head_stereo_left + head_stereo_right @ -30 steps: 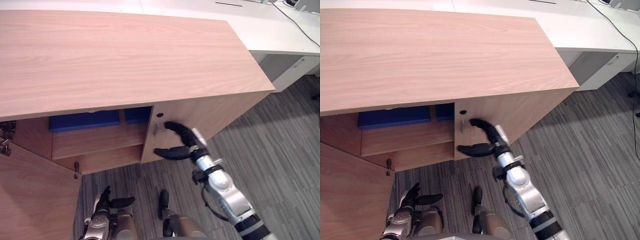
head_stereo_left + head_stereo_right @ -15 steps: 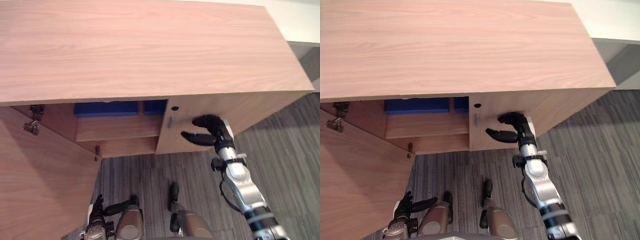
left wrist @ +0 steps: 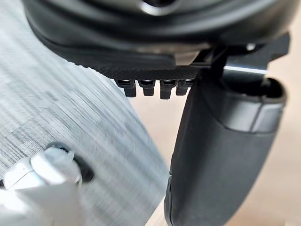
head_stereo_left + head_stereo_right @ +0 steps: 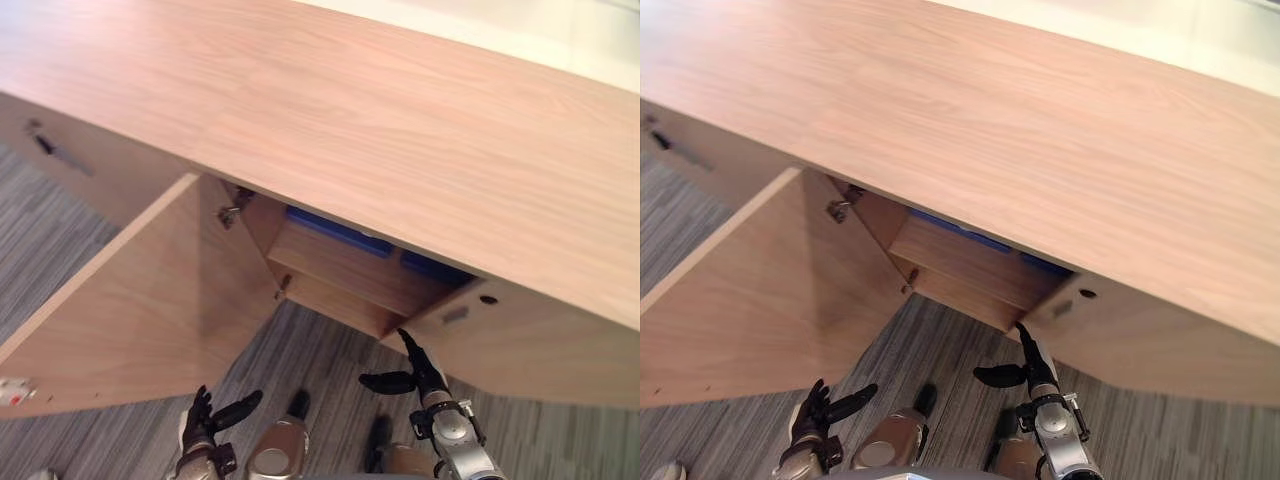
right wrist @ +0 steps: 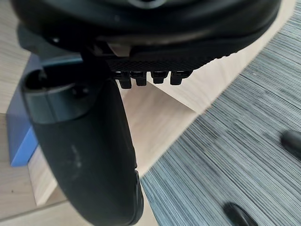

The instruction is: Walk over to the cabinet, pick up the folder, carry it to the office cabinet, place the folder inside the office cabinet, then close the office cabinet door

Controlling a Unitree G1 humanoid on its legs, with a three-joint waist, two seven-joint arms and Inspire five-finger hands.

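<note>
looking down over the office cabinet (image 4: 400, 130), its long wood-grain top runs from the upper left of the frame to the right edge. the left door (image 4: 150, 300) stands swung wide open, filling the lower left, with a metal hinge (image 4: 229, 214) at its inner corner. inside, in the centre of the frame, the blue folder (image 4: 340, 232) lies on the upper shelf (image 4: 350, 270), tucked just under the top, and a second blue edge (image 4: 432, 268) shows just to its right. in the right wrist view the blue corner sits on pale wood past the thumb. the right door (image 4: 540, 350) is closed, a keyhole (image 4: 488, 299) and a small handle (image 4: 455, 315) near its inner edge. grey striped carpet (image 4: 320, 345) covers the floor below the opening and at the far left. a pale surface (image 4: 560, 40) crosses the upper right beyond the cabinet. right hand (image 4: 425, 378) is at the lower centre, near the bottom corner of the closed door, fingers straight and together, thumb held out sideways, holding nothing. left hand (image 4: 203, 425) hangs low at the bottom left over the carpet, fingers relaxed and loosely spread, thumb out, empty.
</note>
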